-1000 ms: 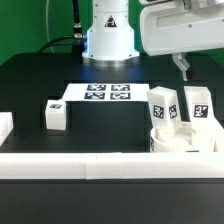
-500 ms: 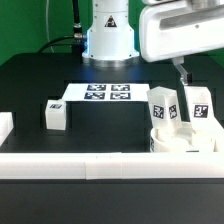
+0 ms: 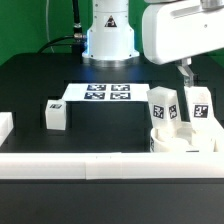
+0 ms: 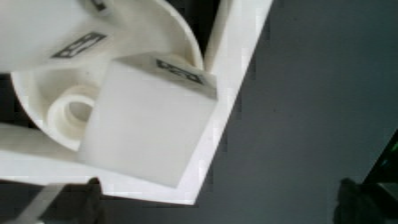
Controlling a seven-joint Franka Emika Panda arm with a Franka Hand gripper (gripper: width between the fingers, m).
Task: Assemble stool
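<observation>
The gripper (image 3: 185,72) is being turned in place since the earlier frame (more of its housing is now showing), jaws spread wide and empty, above the seat (image 3: 186,141). The seat is being kept against the border rail (image 3: 90,165) at the exterior view's right, with one leg (image 3: 163,106) and a second leg (image 3: 198,105) upright in it. A third leg (image 3: 56,114) is lying well apart, near the marker board (image 3: 105,93).

centre: we see bare table (image 3: 110,128) between loose leg (image 3: 56,114) and seat (image 3: 180,143)
seat: two upright legs (image 3: 163,106) stand close together
front: rail (image 3: 90,166) blocks low entry
</observation>
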